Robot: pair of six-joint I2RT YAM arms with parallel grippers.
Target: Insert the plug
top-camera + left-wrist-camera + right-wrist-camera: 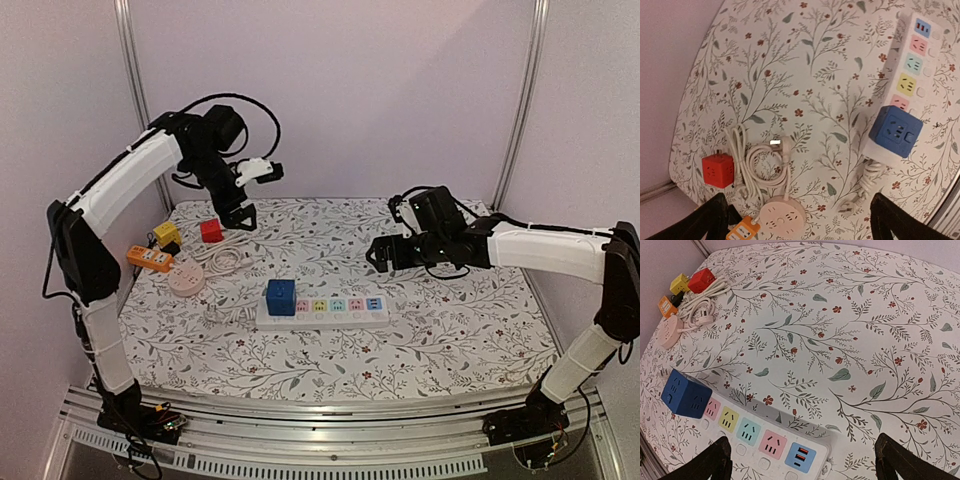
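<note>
White power strip [322,310] lies nearest you, a blue cube adapter [280,297] seated on its left end. Further back, the white plug [781,145] rests on its coiled cable [225,258] near the red cube [211,231] — untouched. Your right gripper [379,256] and left gripper [239,218] hang above, jaws spread wide — holding nothing.

The worktop [450,330] is white, printed with grey-green leafy sprigs and small red flowers. The power strip [340,318] is white, its socket faces pink, yellow, mint, pink and blue. The cube adapter [280,297] is deep blue. The small cube [211,231] is red, the second cube [167,234] yellow, the short strip [148,258] orange, the round socket [186,280] pale pink and the coiled cord [225,258] white.
</note>
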